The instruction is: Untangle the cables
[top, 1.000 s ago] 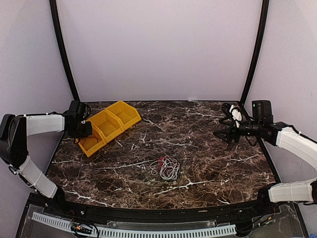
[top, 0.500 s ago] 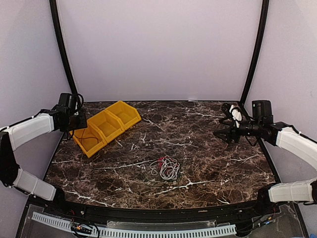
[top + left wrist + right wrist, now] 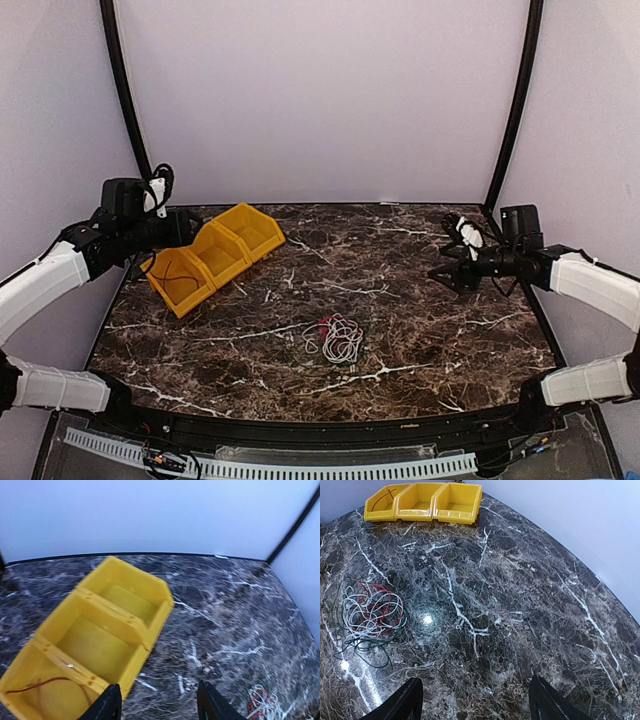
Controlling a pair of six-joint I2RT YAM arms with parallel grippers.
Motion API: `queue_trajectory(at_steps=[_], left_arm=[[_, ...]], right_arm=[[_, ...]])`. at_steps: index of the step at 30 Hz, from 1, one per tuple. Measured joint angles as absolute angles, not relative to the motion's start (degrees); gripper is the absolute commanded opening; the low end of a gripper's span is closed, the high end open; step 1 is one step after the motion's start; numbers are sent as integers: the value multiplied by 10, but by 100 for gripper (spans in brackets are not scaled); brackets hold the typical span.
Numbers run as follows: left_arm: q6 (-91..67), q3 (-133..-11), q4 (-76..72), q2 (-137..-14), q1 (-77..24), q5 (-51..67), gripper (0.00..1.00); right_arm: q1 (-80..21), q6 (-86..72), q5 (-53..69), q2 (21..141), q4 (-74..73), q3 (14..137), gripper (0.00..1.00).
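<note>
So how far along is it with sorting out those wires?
Barely begun. One thin red wire already lies alone in the end compartment of the yellow bin. Nothing is in hand: the left gripper near the bin and the right gripper are both open and empty. Left: the tangle of white, red and dark wires mid-table.

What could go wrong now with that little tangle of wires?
The white, red and dark green wires in the tangle are looped through each other, so pulling one might drag or tighten the whole bundle. They are thin and lie flat on the marble table, so a grab could miss.
</note>
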State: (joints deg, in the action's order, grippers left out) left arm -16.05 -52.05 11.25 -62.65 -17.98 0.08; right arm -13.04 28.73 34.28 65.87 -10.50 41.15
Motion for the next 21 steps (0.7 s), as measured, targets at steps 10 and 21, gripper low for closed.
queue_trajectory(at_steps=[10, 21], left_arm=[[-119, -563, 71, -790, -314, 148, 45], [-30, -551, -8, -838, -384, 277, 53]], right_arm=[[-202, 324, 305, 752, -177, 514, 65], [-326, 347, 258, 845, -349, 786, 60]])
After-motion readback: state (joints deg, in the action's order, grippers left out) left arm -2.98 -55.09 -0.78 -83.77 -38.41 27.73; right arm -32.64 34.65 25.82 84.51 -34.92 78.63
